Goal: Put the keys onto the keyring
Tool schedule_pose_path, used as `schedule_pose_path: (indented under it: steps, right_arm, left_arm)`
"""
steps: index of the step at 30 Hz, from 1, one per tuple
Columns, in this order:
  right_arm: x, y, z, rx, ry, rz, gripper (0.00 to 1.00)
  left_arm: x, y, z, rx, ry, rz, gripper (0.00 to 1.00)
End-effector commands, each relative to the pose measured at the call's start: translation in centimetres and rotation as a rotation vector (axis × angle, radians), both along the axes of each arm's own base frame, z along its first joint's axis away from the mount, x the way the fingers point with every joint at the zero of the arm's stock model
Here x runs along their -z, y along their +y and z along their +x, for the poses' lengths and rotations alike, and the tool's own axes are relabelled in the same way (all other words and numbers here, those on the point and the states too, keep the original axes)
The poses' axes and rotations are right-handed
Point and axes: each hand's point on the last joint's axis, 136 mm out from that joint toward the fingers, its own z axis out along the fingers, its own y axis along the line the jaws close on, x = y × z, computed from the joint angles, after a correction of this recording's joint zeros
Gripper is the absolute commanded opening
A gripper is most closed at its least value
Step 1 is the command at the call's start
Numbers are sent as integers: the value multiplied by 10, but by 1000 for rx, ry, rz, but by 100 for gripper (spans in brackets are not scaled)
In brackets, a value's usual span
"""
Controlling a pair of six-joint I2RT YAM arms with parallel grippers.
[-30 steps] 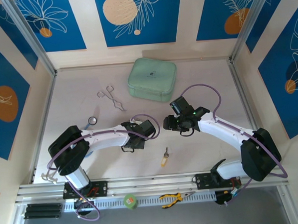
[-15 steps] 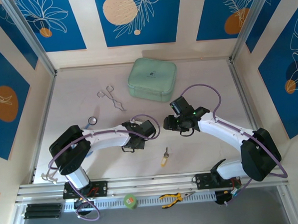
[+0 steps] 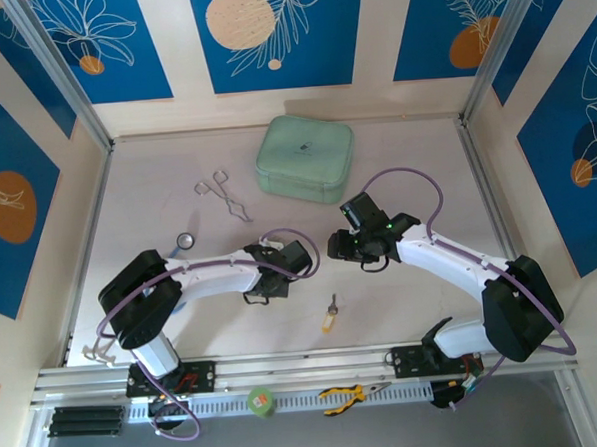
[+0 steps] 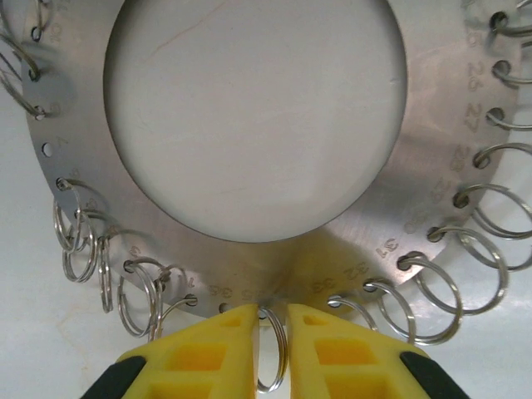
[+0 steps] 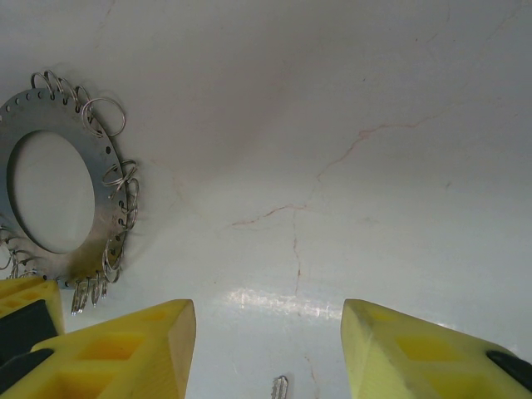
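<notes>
The keyring (image 4: pixel 357 241) is a flat steel ring with numbered holes, fringed with small wire loops, and it lies on the table. My left gripper (image 4: pixel 270 349) sits at its near edge, and its yellow fingers (image 4: pixel 208 353) are closing on one small loop (image 4: pixel 277 366). In the top view my left gripper (image 3: pixel 269 282) is left of centre. The right gripper (image 3: pixel 348 247) hovers beside it, open with nothing between its fingers (image 5: pixel 270 341). The keyring (image 5: pixel 105 191) lies to the right gripper's left. A key with a yellow head (image 3: pixel 330 318) lies near the front. Its blade tip (image 5: pixel 280 386) shows between the right fingers.
A mint green case (image 3: pixel 305 160) stands at the back centre. Silver forceps (image 3: pixel 222 193) lie to its left, with a small round item (image 3: pixel 184 240) nearer. Yellow-handled pliers (image 3: pixel 347 393) and a green object (image 3: pixel 260 400) rest on the front rail.
</notes>
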Motion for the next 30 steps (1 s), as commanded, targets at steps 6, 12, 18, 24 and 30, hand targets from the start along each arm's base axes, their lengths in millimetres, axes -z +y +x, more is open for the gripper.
schedule_pose_path:
  steps: [6, 12, 18, 24, 30]
  right_arm:
    - [-2, 1, -5, -8, 5, 10, 50]
    - [-3, 0, -5, -4, 1, 7, 49]
    - [-9, -5, -4, 8, -9, -1, 47]
    - [-32, -12, 3, 38, -90, 50, 45]
    - [-68, -30, 18, 64, -234, 126, 44]
  left_arm:
    - [7, 13, -5, -21, 1, 60, 14]
    - [7, 14, -4, -21, -2, 61, 6]
    - [-16, 17, 5, -11, -104, 54, 0]
    - [-66, -5, 27, 174, -334, -47, 0]
    - [-128, -43, 46, 498, -660, -156, 0]
